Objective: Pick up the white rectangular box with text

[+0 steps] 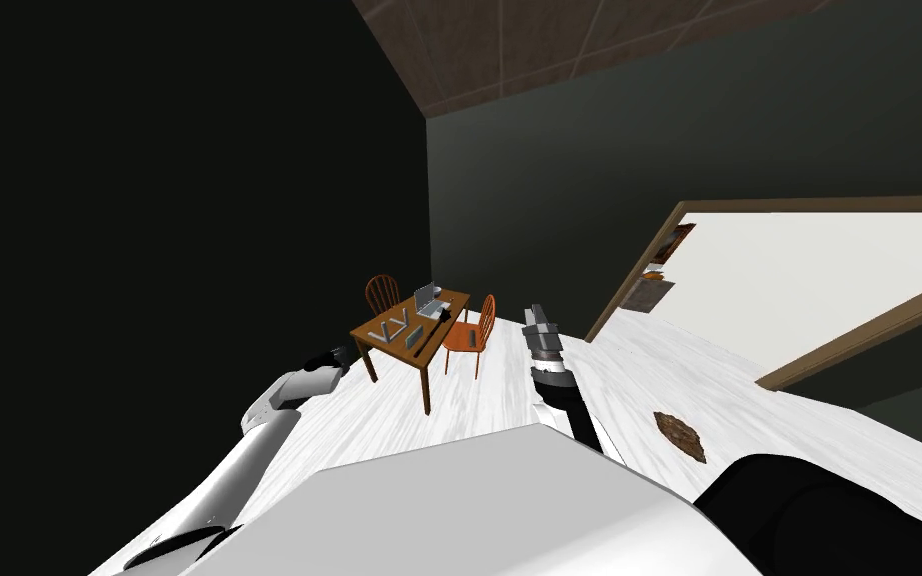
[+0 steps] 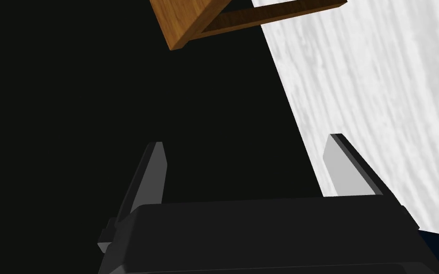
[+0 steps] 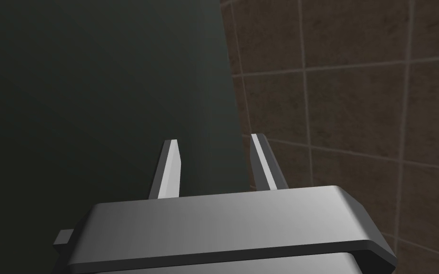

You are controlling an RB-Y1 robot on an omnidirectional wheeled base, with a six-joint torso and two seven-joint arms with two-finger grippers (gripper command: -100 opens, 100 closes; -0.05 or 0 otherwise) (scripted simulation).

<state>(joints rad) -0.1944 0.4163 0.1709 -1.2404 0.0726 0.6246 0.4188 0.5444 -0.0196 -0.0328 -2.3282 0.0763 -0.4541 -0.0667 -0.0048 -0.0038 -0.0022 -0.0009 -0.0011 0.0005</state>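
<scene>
The left arm is reaching forward, its left gripper (image 2: 247,142) hovering just short of the desk (image 1: 395,345), fingers spread wide. The right gripper (image 3: 216,140) is pointing upward, right of the desk, fingers narrowly parted.

This looks like a room in a home. A small wooden worktop (image 1: 411,338) stands on a pale plank floor (image 1: 494,395), with a red-brown spindle-back chair (image 1: 382,292) and an orange chair (image 1: 469,338) drawn up to it. What looks like an open laptop (image 1: 427,298) sits on top. Dark walls surround it, and a wood-framed doorway (image 1: 634,268) is to one side.
</scene>
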